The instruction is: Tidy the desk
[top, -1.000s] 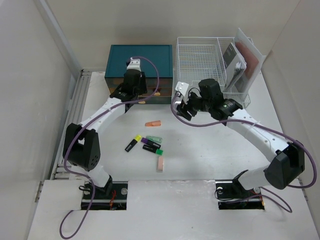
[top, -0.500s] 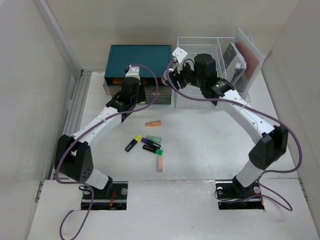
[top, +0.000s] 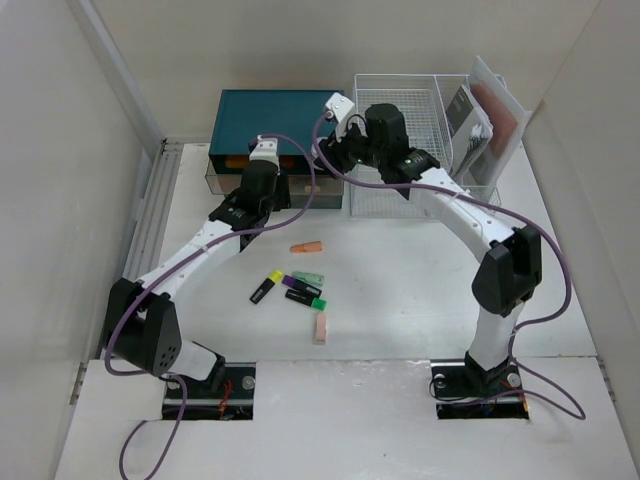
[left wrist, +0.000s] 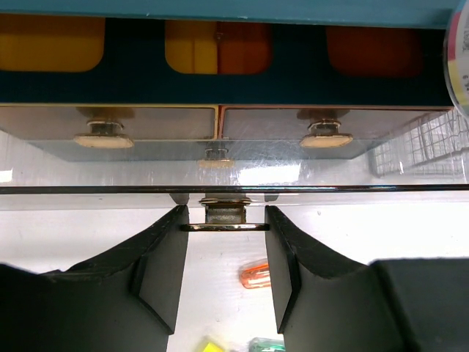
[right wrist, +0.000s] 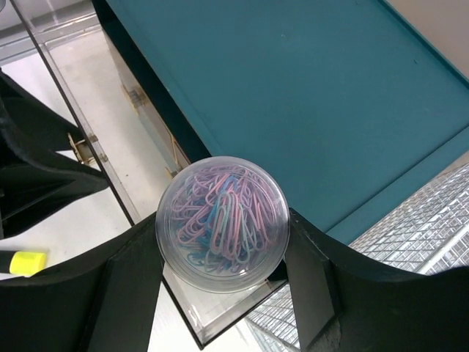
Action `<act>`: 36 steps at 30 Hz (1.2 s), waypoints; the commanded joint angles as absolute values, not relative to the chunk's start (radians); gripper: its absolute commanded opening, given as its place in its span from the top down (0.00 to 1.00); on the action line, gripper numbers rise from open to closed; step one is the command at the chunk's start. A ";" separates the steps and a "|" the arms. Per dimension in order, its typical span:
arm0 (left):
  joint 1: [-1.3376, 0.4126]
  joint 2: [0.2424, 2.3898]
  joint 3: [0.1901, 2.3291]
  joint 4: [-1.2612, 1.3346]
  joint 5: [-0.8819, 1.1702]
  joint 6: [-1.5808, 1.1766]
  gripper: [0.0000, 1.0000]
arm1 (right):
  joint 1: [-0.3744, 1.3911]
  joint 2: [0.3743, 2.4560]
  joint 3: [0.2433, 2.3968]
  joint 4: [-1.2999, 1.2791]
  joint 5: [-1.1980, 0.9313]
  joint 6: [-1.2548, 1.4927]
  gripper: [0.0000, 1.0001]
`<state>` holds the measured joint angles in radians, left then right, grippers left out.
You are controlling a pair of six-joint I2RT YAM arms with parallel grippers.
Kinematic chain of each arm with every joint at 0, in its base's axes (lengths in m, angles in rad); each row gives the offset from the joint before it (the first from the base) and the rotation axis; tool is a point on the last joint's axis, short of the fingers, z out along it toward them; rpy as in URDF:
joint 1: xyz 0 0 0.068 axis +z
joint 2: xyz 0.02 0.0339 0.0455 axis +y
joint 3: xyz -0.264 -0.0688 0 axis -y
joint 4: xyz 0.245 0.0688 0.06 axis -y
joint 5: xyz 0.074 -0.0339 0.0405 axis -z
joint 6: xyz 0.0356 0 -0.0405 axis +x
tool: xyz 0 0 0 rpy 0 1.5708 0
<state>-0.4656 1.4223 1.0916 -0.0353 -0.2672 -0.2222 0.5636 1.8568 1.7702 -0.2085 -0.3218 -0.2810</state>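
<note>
The white desk [top: 420,290] carries a teal drawer box [top: 281,112] at the back. My left gripper [top: 262,192] [left wrist: 223,221] is shut on the metal handle [left wrist: 223,213] of the box's top clear drawer [left wrist: 110,198], which stands pulled out. My right gripper [top: 336,150] [right wrist: 223,242] is shut on a round clear tub of pastel paper clips [right wrist: 222,220]. It hangs over the drawer's right front corner [right wrist: 198,323], beside the teal lid [right wrist: 293,95].
Loose on the desk lie an orange highlighter [top: 306,247], a yellow one [top: 265,286], green and purple ones [top: 304,289] and a pink eraser [top: 320,327]. A white wire-mesh tray [top: 400,110] with papers [top: 480,110] stands to the right of the box.
My left gripper has drawn back toward the near edge with the drawer handle. My right arm has lifted higher and swung left to the teal box's right front.
</note>
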 commanded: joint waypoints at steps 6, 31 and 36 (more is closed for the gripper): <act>-0.472 1.365 1.089 -0.041 -0.261 -0.218 0.87 | 0.578 1.844 1.818 -0.236 -0.313 -0.276 1.00; -0.472 1.399 1.130 -0.041 -0.261 -0.218 0.87 | 0.597 1.759 1.710 -0.264 -0.331 -0.327 0.27; -0.462 1.433 1.154 -0.041 -0.252 -0.218 0.87 | 0.597 1.712 1.701 -0.255 -0.321 -0.327 0.19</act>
